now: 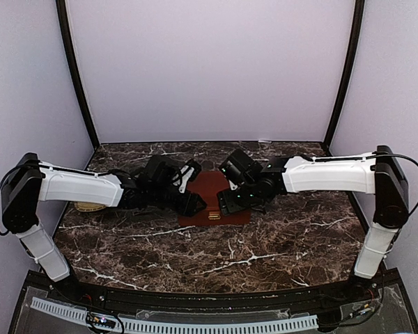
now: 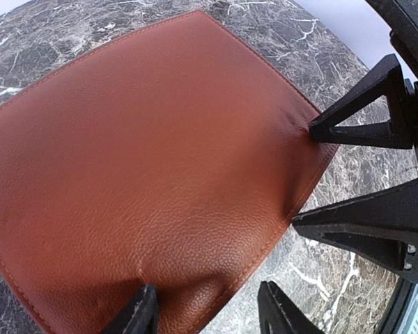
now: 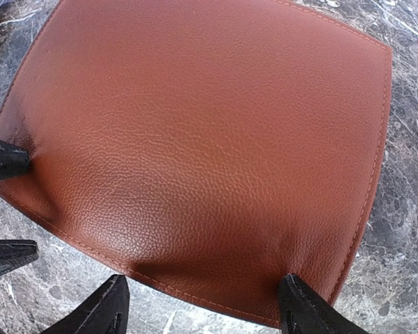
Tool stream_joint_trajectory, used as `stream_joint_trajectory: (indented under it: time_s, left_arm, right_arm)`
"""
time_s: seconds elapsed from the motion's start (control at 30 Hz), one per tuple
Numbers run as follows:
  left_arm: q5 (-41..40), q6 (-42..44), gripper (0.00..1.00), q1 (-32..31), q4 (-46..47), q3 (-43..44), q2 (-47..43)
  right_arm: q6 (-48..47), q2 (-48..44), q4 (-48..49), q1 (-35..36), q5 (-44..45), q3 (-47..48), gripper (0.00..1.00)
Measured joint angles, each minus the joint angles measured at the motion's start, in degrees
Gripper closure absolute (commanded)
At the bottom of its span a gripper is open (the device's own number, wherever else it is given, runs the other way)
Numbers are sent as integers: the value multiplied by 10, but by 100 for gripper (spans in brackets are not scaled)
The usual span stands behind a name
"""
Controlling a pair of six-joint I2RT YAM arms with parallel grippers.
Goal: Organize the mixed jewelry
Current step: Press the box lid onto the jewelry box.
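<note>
Top: high at 6 o'clock, facing 12
Left wrist: close over red-brown leather surface, from 9
Right wrist: same surface, from 3

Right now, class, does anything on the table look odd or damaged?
Yes. The red-brown leather surface is dimpled along its edges where the left tool and the right tool press into it.

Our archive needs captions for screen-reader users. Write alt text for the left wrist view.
A red-brown leather surface with a stitched edge fills the view, lying on a dark marble table. The left gripper straddles its near edge, fingers apart; the right gripper reaches in from the picture's right, one fingertip touching the leather's edge. No jewelry shows.
</note>
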Motion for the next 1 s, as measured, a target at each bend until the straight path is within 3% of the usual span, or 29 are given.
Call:
stream_joint_trajectory:
  time_s: [0.4,0.73,1.0]
  left_arm:
    - [-14,-31,49,-6,84,-50,-7]
    - [-39,-40,29,-13,133,-77,-36]
    - [-18,-28,26,38,168,-7,-8]
  right_arm:
    - [26,-5,38,10,30,-26,24]
    - [40,-29,84,7,29,-55,11]
    - [8,-45,179,-61,6,-67,9]
